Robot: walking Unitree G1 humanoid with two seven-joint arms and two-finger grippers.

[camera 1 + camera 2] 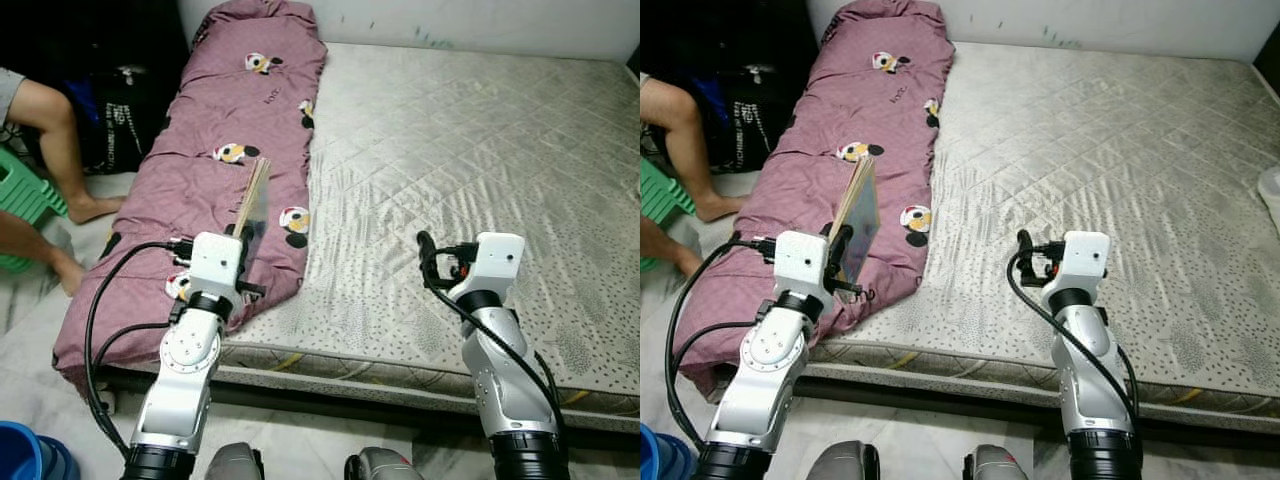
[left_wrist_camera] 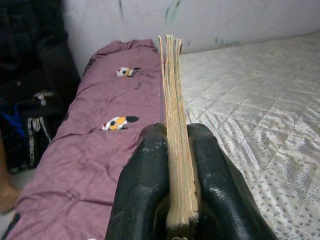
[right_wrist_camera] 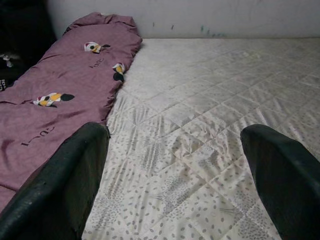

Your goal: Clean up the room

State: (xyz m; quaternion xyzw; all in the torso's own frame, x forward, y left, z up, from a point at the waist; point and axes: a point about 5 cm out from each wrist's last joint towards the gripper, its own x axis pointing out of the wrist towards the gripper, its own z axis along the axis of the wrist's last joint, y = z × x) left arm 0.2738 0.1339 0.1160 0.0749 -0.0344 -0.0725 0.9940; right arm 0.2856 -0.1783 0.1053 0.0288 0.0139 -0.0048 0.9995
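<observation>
Spreading across most of the scene, the bare mattress (image 1: 470,170) carries a purple quilt (image 1: 225,150) rolled along its left side. A person's legs (image 1: 55,130) sit by a green stool (image 1: 25,195) further left, close to any path that way. The left claw (image 2: 175,170) pinches a thin book (image 2: 172,115) by its lower edge, upright above the quilt; it looks light, stiff, yet likely to fan open. The right claw (image 3: 175,165) hangs open over the mattress.

Bare grey quilted mattress (image 1: 470,150) lies open ahead of both arms. Rumpled mauve cartoon-print quilt (image 1: 220,150) occupies its left edge. A seated person's legs (image 1: 50,130) stand beside it.
</observation>
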